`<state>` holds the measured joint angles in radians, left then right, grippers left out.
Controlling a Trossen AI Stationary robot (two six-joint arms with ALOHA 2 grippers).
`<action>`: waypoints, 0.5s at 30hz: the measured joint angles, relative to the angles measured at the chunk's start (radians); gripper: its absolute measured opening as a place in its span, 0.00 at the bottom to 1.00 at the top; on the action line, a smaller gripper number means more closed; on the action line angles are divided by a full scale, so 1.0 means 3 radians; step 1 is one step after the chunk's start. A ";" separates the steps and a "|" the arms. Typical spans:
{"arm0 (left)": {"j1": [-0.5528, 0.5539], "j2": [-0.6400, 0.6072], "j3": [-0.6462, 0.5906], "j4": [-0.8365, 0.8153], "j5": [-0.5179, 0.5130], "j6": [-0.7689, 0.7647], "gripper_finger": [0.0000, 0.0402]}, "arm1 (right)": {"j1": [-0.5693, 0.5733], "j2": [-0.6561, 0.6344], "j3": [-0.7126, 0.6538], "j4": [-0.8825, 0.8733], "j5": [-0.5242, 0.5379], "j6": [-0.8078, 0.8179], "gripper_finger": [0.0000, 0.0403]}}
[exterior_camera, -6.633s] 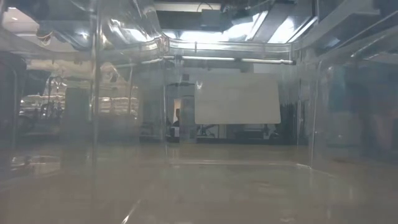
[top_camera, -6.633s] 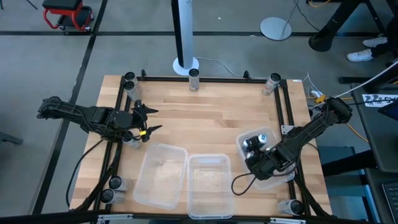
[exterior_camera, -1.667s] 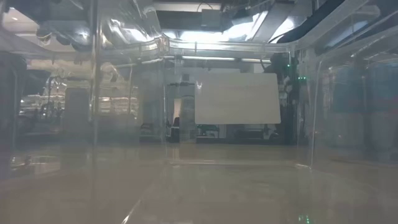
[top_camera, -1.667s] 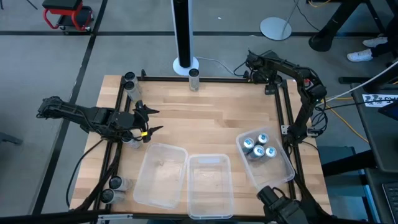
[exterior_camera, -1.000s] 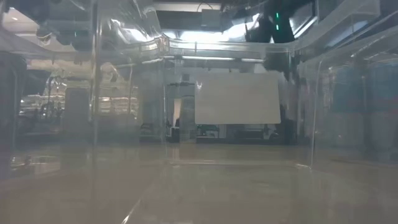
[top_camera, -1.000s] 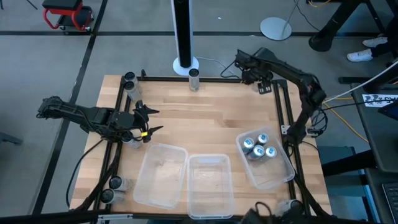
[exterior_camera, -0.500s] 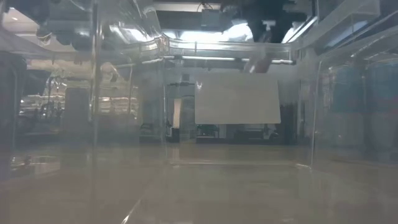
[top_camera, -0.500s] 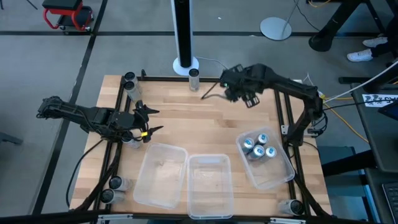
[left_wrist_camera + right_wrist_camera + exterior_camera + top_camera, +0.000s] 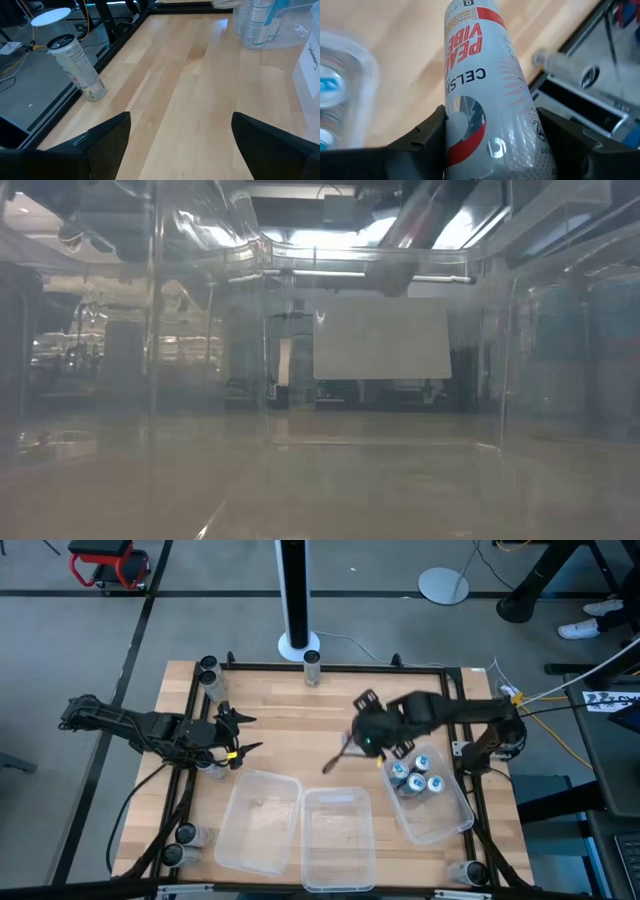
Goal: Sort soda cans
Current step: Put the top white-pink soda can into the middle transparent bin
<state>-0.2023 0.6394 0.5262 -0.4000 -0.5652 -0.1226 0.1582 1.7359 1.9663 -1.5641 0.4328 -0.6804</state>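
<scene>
Seen from above, a wooden table (image 9: 300, 730) with a black frame holds three clear plastic bins along its near edge.

The right arm reaches in from the table's right edge, folded at the elbow, so that its forearm runs leftward over the right half of the table. The right gripper (image 9: 372, 735) hangs above the wood just left of the right-hand bin (image 9: 445, 825). Its two dark fingers (image 9: 425, 137) are clamped on the sides of a slim white can (image 9: 487, 100) with red lettering, which lies tilted between them. In the high view part of the can shows at the gripper's left side.

Four blue-and-white, silver-topped cans (image 9: 415, 772) stand together in the far end of the right-hand bin. The middle bin (image 9: 338, 838) and the left bin (image 9: 258, 820) show nothing inside.

The left arm reaches in across the table's left edge, and the left gripper (image 9: 235, 735) points toward the table's centre with its fingers spread apart, holding nothing. Its wrist camera looks past those fingers (image 9: 107, 132) across bare wood to another slim can (image 9: 77, 67) standing tilted at the table's edge.

More cans stand inside the frame: one at the far edge (image 9: 312, 662), two at the far left corner (image 9: 208, 668), and some near the near left corner (image 9: 182, 840).
</scene>
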 joint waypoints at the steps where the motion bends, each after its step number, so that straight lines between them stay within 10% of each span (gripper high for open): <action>1: 0.0000 -0.0001 0.0000 0.0000 0.0000 -0.0001 0.83 | 0.0085 0.0000 0.0000 0.0002 0.0000 0.0037 0.62; 15: 0.0000 -0.0001 0.0000 0.0001 0.0000 -0.0022 0.83 | 0.1000 0.0000 0.0001 0.0306 -0.0111 0.0423 0.62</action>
<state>-0.2022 0.6392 0.5262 -0.3996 -0.5652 -0.1291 0.4582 1.7359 1.9667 -1.4722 0.3996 -0.5536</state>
